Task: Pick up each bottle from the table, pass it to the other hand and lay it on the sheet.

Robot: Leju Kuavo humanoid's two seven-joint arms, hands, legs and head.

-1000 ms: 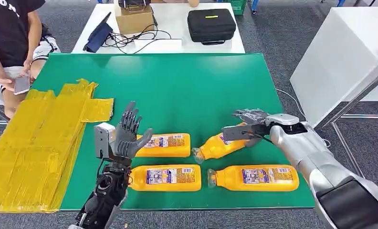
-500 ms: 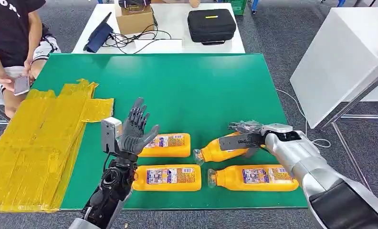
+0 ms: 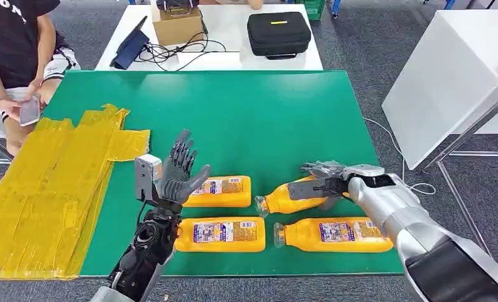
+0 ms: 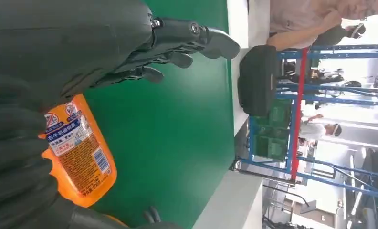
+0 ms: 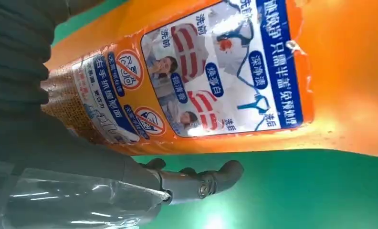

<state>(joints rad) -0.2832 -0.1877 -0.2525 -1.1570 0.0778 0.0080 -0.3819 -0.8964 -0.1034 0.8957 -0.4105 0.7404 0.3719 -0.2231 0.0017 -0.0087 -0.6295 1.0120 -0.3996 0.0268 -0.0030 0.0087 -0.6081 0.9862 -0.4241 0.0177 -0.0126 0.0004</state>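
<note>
Right hand [image 3: 327, 182] has its fingers clamped on the angled bottle [image 3: 293, 195] low over the green worktop [image 3: 265, 113], while left hand [image 3: 178, 176] waits palm sideways, fingers apart, presumably for the handoff toward the yellow sheet [image 3: 45, 189].

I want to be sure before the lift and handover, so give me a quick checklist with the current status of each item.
1. Right hand is on the tilted bottle: ok.
2. Grip fully closed around it: cannot tell; the bottle hides part of the fingers in the right wrist view.
3. Left hand raised, fingers spread, holding nothing, ready to receive: ok.
4. Three other bottles lie apart from the tilted one: ok.
5. Yellow sheet has bare room for laying: ok.
</note>
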